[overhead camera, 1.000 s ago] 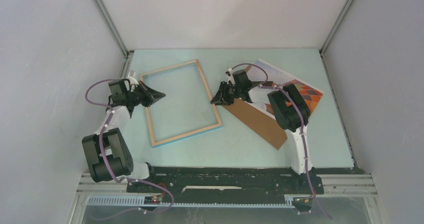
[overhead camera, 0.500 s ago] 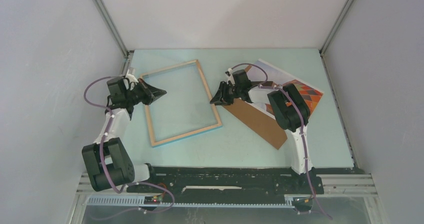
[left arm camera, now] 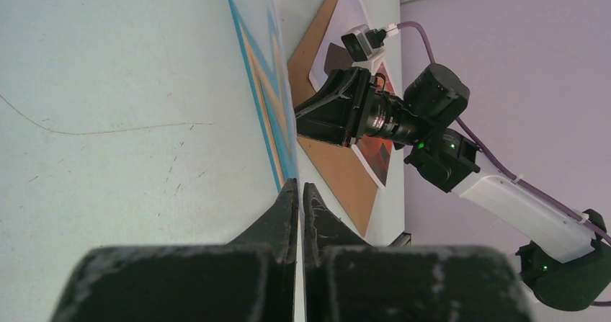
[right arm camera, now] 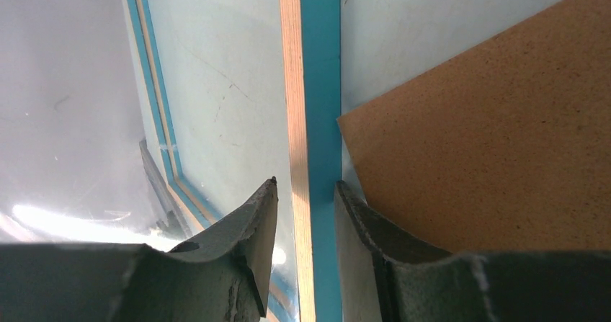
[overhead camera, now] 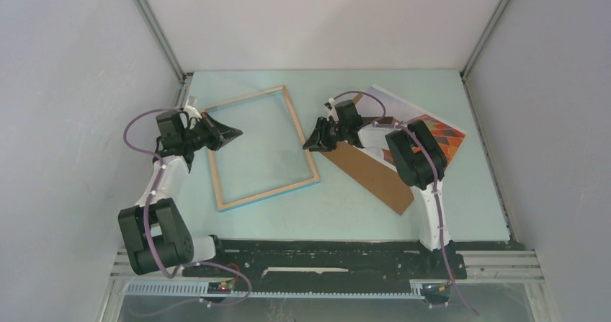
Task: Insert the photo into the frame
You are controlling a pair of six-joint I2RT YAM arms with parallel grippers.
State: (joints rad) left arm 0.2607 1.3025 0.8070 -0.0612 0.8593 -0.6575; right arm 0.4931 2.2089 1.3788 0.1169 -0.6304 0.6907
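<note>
Pale teal table (overhead camera: 346, 210) between plain grey-white walls (overhead camera: 72, 84).

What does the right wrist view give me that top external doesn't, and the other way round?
Only right wrist: the right gripper has its jaws parted either side of the frame rail; whether they pinch it is unclear. Only top external: the photo beyond the board, the whole frame, and the left gripper pointing over the frame's left side. Both: the brown backing board lying beside that rail.
</note>
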